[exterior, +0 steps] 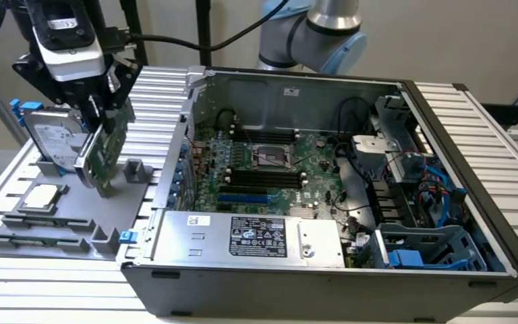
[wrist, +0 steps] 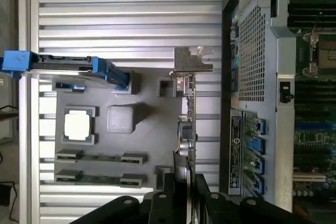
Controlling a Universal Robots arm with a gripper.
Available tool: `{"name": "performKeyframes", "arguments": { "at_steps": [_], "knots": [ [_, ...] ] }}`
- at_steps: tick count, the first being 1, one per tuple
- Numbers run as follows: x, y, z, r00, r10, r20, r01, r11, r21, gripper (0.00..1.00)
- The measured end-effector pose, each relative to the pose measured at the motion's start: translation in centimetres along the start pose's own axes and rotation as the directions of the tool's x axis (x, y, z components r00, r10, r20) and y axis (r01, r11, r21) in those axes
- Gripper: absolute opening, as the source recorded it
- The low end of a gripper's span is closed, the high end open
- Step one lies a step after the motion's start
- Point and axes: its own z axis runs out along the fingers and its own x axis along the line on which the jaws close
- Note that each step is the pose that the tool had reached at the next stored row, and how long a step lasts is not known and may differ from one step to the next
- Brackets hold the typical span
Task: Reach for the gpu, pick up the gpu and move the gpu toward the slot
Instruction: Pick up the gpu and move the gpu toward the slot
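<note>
- The gpu [exterior: 104, 152] is pinched edge-on by the claw [exterior: 97, 108], held above the grey tray [exterior: 70, 223] — at nine o'clock from the computer case [exterior: 331, 270].
- It is judged light, stiff and fragile — best held by the bare board edge.

thin green circuit-board gpu [exterior: 104, 152] with silver bracket; silver hard drive [exterior: 54, 138] with blue rails; ribbed silver-grey worktop [exterior: 502, 145]; flat grey tray [exterior: 65, 219].

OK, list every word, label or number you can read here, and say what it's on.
None can be read.
Power supply label: print too small.
Hard drive label: blurred.
White sticker on the case's back wall: illegible.
Case rear-panel label: white print, too small.
</note>
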Motion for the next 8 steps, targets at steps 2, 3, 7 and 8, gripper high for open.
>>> {"name": "performKeyframes", "arguments": {
  "at_steps": [2,3,7,8],
  "knots": [
    [-0.8,0.00,-0.92,1.0000,-0.002,-0.0009,0.002,1.0000,-0.0028,0.26],
    [-1.1,0.01,-1.38,1.0000,-0.003,-0.0014,0.003,1.0000,-0.0041,0.26],
    [-2.9,0.01,-3.22,1.0000,-0.005,-0.0040,0.005,0.9999,-0.0095,0.26],
    [-3.3,0.01,-3.66,1.0000,-0.006,-0.0047,0.006,0.9999,-0.0109,0.26]
  ]
}}
